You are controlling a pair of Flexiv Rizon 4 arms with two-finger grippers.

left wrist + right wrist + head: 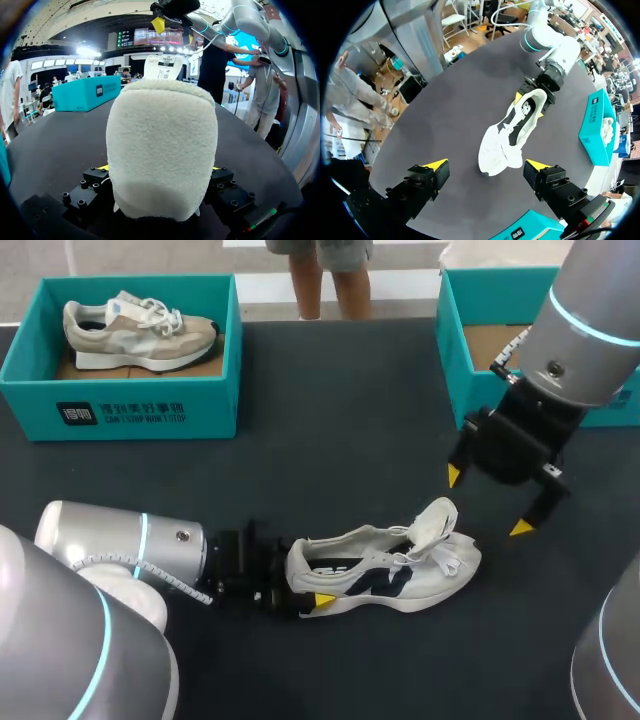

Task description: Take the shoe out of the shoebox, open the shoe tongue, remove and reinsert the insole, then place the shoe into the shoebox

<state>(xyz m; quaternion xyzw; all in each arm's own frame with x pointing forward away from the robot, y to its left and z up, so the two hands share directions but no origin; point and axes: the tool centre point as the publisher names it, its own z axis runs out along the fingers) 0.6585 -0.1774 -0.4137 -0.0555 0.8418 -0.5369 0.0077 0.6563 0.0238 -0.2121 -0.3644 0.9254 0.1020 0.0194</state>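
- The white-and-navy mesh trainer [390, 575] lies at the dark surface's [330, 440] 6 o'clock, heel clamped in your left pincer [160, 167]
- Your right pincer [487, 502] hangs spread at its 1 o'clock; lower it onto the raised tongue [435, 518]

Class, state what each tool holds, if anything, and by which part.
The left tool grips the white fabric sneaker with dark side panels by its heel. The right tool, open near the toe end, holds nothing.
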